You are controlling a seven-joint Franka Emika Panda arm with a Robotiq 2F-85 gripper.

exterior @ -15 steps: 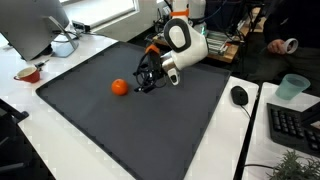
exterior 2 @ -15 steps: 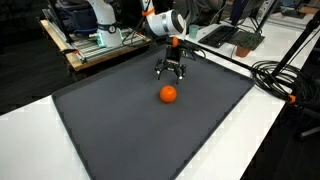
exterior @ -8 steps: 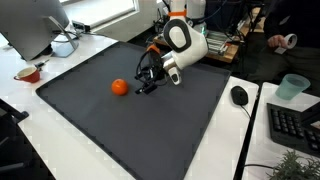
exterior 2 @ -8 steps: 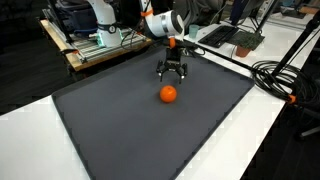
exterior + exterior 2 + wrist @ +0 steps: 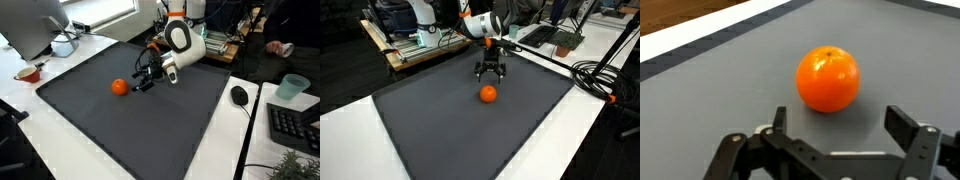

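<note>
An orange (image 5: 119, 87) lies on the dark grey mat (image 5: 120, 125); it also shows in the other exterior view (image 5: 488, 94) and in the wrist view (image 5: 827, 79). My gripper (image 5: 143, 82) hangs low over the mat a short way from the orange, apart from it. In the wrist view its two black fingers (image 5: 840, 125) are spread wide with nothing between them, and the orange sits just beyond the fingertips. The gripper also shows in an exterior view (image 5: 492, 73), beyond the orange.
A computer mouse (image 5: 239, 95), a keyboard (image 5: 296, 125) and a pale green cup (image 5: 291, 87) are on the white table beside the mat. A small mug (image 5: 28, 73) and a monitor (image 5: 35, 25) stand at the other end. Cables (image 5: 595, 75) run along the table edge.
My gripper has turned slightly. The orange has not moved.
</note>
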